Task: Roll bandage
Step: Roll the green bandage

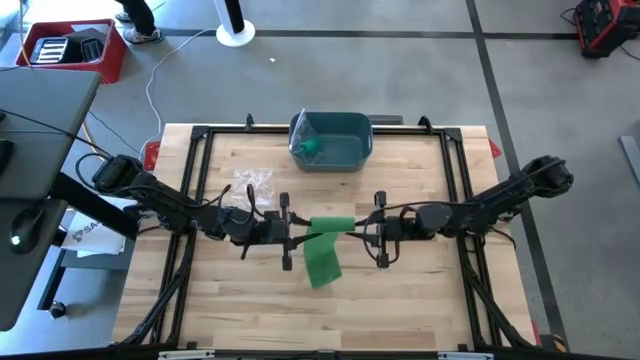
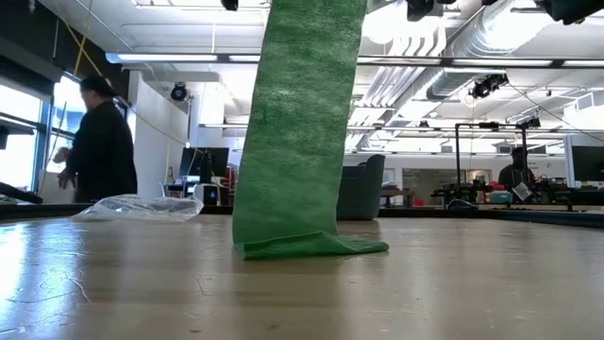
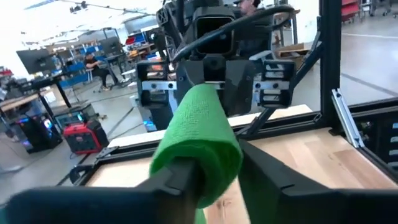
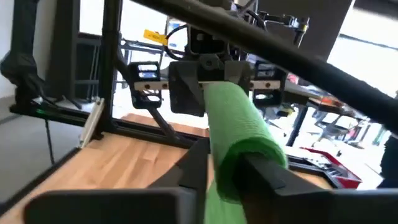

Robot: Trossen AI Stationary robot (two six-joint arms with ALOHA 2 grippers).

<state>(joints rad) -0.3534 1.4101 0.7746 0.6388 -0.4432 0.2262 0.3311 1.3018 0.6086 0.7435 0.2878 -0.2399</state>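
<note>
From above, the two arms meet over the middle of the table (image 1: 420, 310). The left gripper (image 1: 287, 232) and the right gripper (image 1: 377, 229) face each other with the green bandage (image 1: 328, 240) stretched between them. A rolled section spans the gap, and a loose tail hangs down and trails onto the wood. A blue-grey bin (image 1: 332, 140) holding more green material sits at the far edge, and a crumpled clear plastic bag (image 1: 252, 181) lies near the left arm.

At table height, the bandage (image 2: 297, 132) hangs as a flat strip, its end folded on the tabletop. The plastic bag (image 2: 142, 207) lies behind it, and a person (image 2: 99, 142) stands in the room beyond. The grippers are cut off above this view.

From the left wrist, one of the left gripper's (image 3: 217, 180) fingers is inside the open end of the roll and the other is outside it. From the right wrist, one of the right gripper's (image 4: 227, 168) fingers is likewise inside the open end of the roll and the other outside it. How firmly each one presses I cannot tell.

I judge that rolling is well begun but unfinished: a tube has formed, and a good length of tail is left to wind.
</note>
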